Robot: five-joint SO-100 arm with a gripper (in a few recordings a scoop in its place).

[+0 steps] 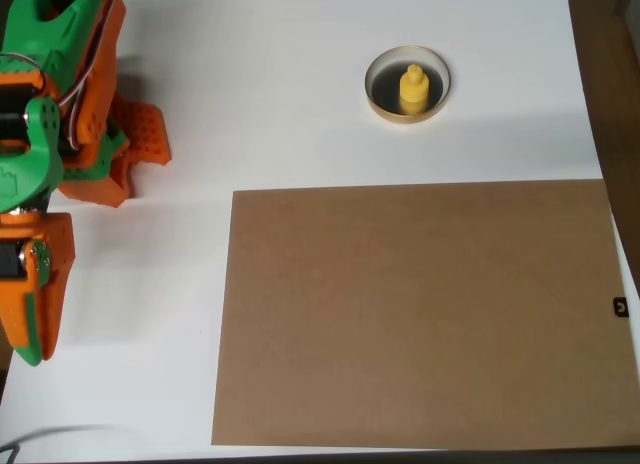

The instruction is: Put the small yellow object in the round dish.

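The small yellow object stood upright inside the round dish, right there in the upper middle of the overhead view, knob pointing up, its squat body on the dark floor of the dish and ringed by the pale tan rim. Nothing pressed in on it: bare white table lay all around the dish. Below it, and apart from it, a big brown board lay flat across the lower right of the frame, with a tiny black piece at its right edge. Over at the far left, the orange and green arm sat folded up, well apart from the dish. Its gripper showed as orange fingers beside the arm; whether the jaws were open or closed, I could not tell.
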